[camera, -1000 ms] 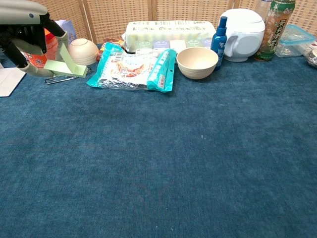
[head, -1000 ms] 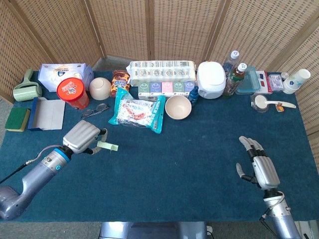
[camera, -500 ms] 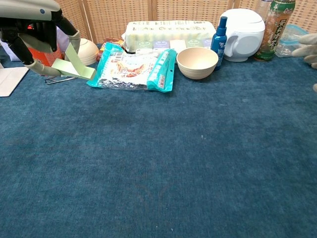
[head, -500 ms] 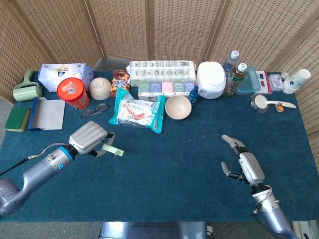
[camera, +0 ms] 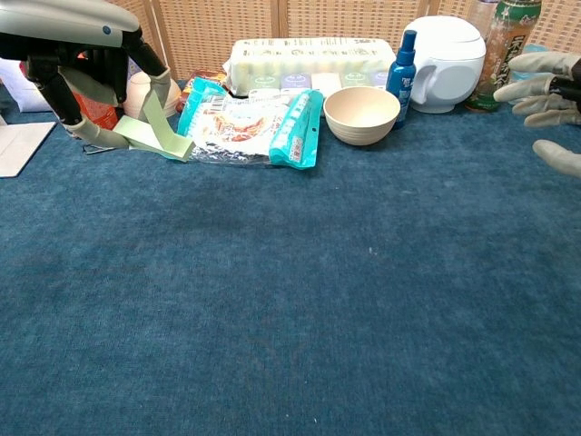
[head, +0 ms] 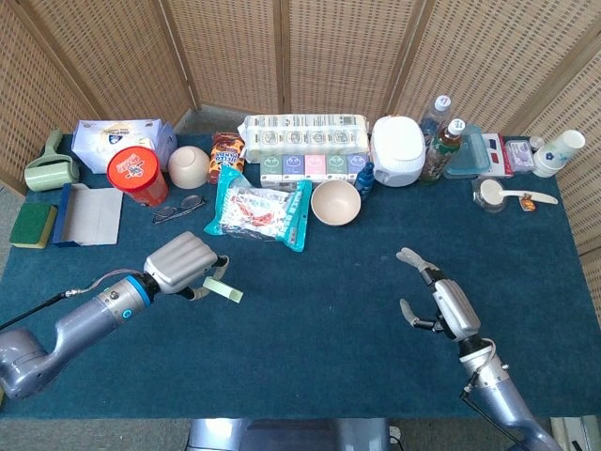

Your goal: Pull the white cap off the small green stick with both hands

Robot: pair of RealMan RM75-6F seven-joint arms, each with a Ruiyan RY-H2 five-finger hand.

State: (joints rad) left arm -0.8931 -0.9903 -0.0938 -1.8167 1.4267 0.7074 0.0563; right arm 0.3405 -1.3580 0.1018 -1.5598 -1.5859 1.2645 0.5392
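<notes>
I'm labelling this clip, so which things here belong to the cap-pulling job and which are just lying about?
In the job:
- small green stick, held by the left hand
- right hand, open, holding nothing

Lying about:
- beige bowl
- snack bag
- red canister
- glasses
- white cooker
- green sponge

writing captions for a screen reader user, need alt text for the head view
The robot's left hand holds a small green stick above a blue-covered table, while the right hand hovers open and empty further right. Along the table's far side sit a snack bag, a beige bowl and other clutter.
</notes>
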